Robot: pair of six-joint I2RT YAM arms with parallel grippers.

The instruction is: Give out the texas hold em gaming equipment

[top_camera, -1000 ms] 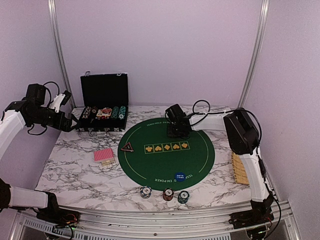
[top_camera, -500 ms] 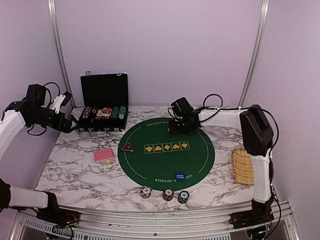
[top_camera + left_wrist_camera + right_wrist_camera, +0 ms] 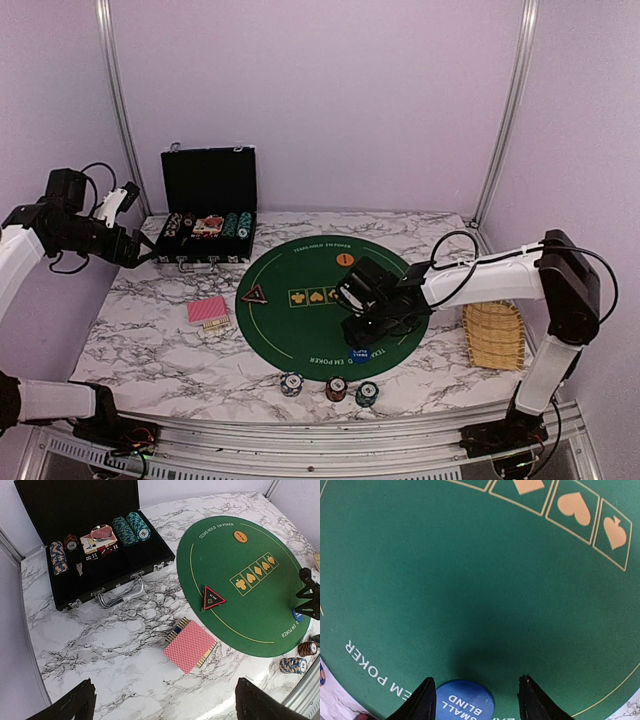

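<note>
Because the blue button [image 3: 465,700] lies at the mat's [image 3: 470,580] near edge, the right gripper [image 3: 476,678] straddles it, jaws apart, probably to grasp it. The left gripper [image 3: 164,679], fully apart, hovers far left beside the case [image 3: 75,505].

We see a pile of red-backed cards [image 3: 190,645] lying flat on the table [image 3: 150,340], just left of the green mat [image 3: 300,330]. On the mat lie a black triangle button [image 3: 213,598] at the left edge, an orange button [image 3: 240,536] at the far side and a blue button [image 3: 465,700] reading SMALL BLIND at the near side. A white chip stack [image 3: 291,384], a red chip stack [image 3: 336,388] and a teal chip stack [image 3: 367,393] stand in a row before the mat. More chips [image 3: 130,527] sit in the black case [image 3: 75,510].
</note>
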